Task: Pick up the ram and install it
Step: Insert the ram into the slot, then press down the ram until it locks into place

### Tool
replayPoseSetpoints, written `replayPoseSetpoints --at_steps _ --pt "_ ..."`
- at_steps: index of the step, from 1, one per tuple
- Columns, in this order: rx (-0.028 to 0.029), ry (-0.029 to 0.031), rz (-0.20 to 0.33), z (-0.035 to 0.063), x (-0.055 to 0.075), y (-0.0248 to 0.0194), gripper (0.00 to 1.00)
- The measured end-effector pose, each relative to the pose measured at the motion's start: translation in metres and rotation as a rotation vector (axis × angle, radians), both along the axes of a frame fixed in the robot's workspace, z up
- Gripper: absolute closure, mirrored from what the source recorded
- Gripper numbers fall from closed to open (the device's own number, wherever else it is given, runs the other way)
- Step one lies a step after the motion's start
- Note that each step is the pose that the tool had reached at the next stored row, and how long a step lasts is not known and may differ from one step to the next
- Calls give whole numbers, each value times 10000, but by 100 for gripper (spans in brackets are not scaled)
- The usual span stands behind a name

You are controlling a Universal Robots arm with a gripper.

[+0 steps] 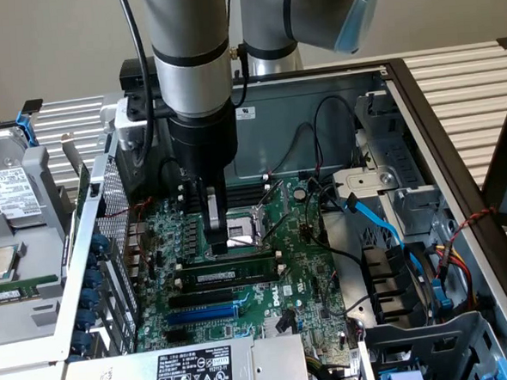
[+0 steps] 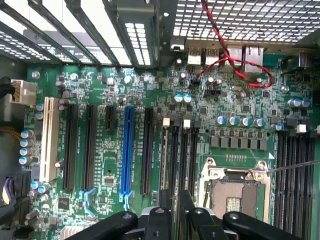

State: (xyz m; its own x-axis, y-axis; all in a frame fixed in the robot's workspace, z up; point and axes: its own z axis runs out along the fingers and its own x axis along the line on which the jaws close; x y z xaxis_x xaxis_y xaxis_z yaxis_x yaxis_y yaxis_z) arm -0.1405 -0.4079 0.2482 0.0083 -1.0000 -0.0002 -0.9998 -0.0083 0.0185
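One ram (image 1: 233,273) is seen in the exterior view as a dark green stick lying along one of the long black memory slots (image 1: 229,288), between white end clips, near the middle of the motherboard (image 1: 314,272). A small white label is carried on its face; the print is too small to be read. Whether the stick is fully seated cannot be told.

The gripper (image 1: 215,235) is poised directly over the stick, near the middle of its length, just beside the open CPU socket (image 1: 243,229). Whether it is open or closed, and whether the stick is touched or held, cannot be told.

On the near side of the memory slots a blue expansion slot (image 1: 205,313) is mounted; in the wrist view it (image 2: 127,150) is flanked by black slots and a white slot (image 2: 48,137). A red-and-black twisted cable (image 2: 235,65) is looped over the rear ports.

At the near edge, a power supply label (image 1: 192,375) crowded with certification marks is shown, its text illegible. A blue cable (image 1: 385,225) is run at the exterior view's right, and a drive with a white label (image 1: 8,192) is set outside the case at the left.
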Motion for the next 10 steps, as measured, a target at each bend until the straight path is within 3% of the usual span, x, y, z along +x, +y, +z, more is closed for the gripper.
replayPoseSetpoints --at_steps 4,5,7,10 --pt "-15 -7 -15 -1 84 6 80" --pt "-27 -8 -23 -2 98 6 80" --pt "-67 -9 -93 -9 103 6 89" --pt "-119 -7 -213 -19 103 3 89"
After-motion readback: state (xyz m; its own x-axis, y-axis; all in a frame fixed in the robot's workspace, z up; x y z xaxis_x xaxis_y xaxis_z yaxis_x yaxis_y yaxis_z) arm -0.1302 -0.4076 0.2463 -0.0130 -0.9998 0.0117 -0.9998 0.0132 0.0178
